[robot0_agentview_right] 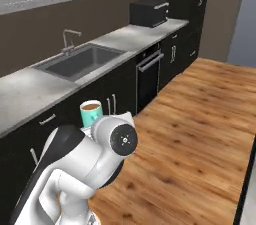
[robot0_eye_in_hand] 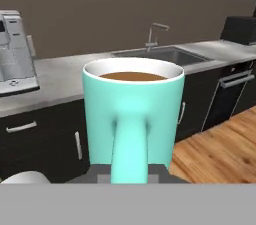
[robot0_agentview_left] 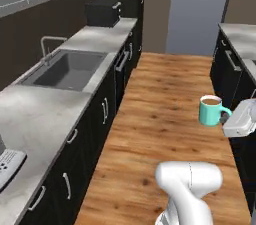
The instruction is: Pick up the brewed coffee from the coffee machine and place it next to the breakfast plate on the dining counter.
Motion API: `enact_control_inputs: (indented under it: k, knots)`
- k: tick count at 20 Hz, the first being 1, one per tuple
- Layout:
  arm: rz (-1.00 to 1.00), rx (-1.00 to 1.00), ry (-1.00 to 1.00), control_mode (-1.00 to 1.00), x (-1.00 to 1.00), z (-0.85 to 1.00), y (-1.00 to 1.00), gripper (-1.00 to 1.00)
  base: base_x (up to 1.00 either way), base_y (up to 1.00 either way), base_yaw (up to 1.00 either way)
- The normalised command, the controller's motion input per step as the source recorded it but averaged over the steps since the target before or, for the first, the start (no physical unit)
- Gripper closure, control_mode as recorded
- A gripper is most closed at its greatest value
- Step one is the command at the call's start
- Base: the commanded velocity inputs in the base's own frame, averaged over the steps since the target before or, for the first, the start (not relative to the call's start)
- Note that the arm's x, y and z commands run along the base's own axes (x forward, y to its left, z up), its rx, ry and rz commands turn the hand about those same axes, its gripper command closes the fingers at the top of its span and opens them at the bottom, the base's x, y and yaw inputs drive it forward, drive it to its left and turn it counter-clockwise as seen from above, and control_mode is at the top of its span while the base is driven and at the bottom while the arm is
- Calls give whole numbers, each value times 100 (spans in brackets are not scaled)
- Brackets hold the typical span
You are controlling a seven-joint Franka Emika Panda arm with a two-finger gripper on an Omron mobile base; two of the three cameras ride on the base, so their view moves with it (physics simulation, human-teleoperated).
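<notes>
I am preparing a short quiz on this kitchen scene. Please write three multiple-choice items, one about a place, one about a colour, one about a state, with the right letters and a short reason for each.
1. Where is the mug?
A. in the sink
B. held in the air over the wooden floor
C. on the grey counter

2. What colour is the mug?
A. teal
B. red
C. black

3. What state is the mug in?
A. empty
B. tipped on its side
C. upright with brown coffee inside

Key: 1 B, the gripper grips its handle above the floor. 2 A, its wall is teal in the hand view. 3 C, the level brown surface shows at the rim.
</notes>
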Motion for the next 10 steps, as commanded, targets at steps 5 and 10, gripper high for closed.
enact_control_inputs:
  k: [5,10]
  knots:
    - [0,0,0,100,0,0,0,100,-2,-1,-73]
    - [0,0,0,100,0,0,0,100,-47,2,-72]
